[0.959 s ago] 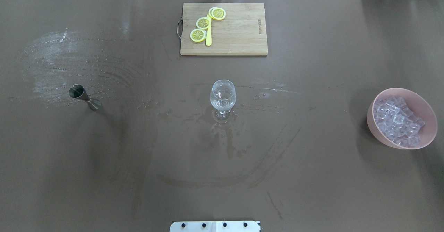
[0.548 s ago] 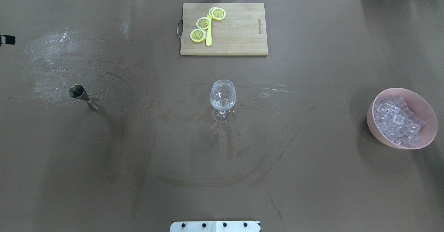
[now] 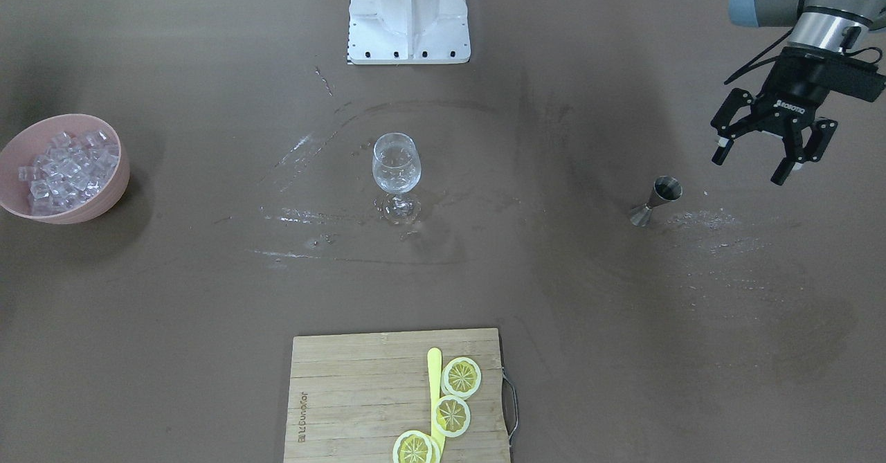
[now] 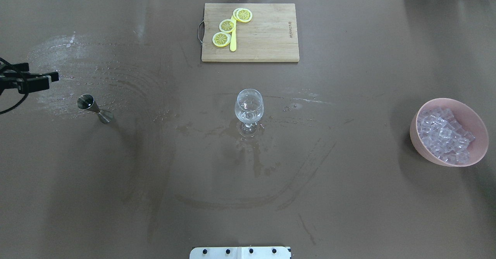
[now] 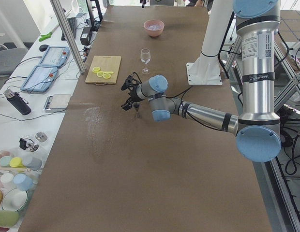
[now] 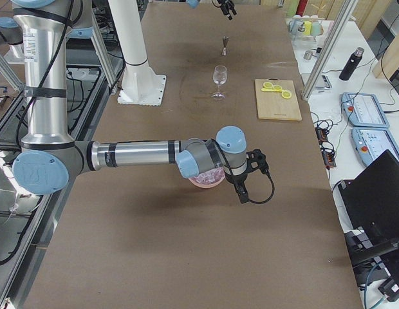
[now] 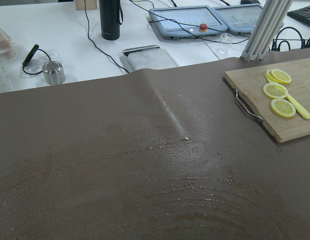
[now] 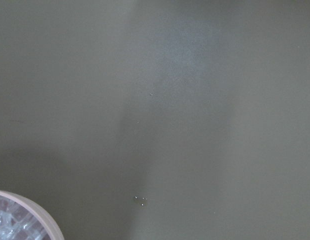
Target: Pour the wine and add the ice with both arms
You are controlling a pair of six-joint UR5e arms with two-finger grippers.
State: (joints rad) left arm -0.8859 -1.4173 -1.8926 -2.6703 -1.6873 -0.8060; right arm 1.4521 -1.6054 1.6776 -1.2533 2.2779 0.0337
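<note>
My left gripper (image 3: 751, 167) is open and empty, hanging above the table just outside a small steel jigger (image 3: 656, 198). In the overhead view the left gripper (image 4: 51, 79) is at the left edge, left of and a little beyond the jigger (image 4: 95, 108). A clear wine glass (image 4: 249, 110) stands upright at the table's middle. The ice (image 4: 443, 135) fills a pink bowl (image 4: 420, 144) at the right. My right gripper (image 6: 252, 180) shows only in the exterior right view, beside the bowl; it is open.
A wooden cutting board (image 4: 263, 38) with four lemon slices (image 4: 226, 26) and a yellow stick lies at the far middle. Wet smears mark the brown table cover (image 4: 310, 193) around the glass and jigger. The white robot base (image 3: 408, 13) is at the near edge.
My left gripper has come into the overhead view from the left edge and moved right, towards the jigger. The glass, jigger and bowl have not moved.
</note>
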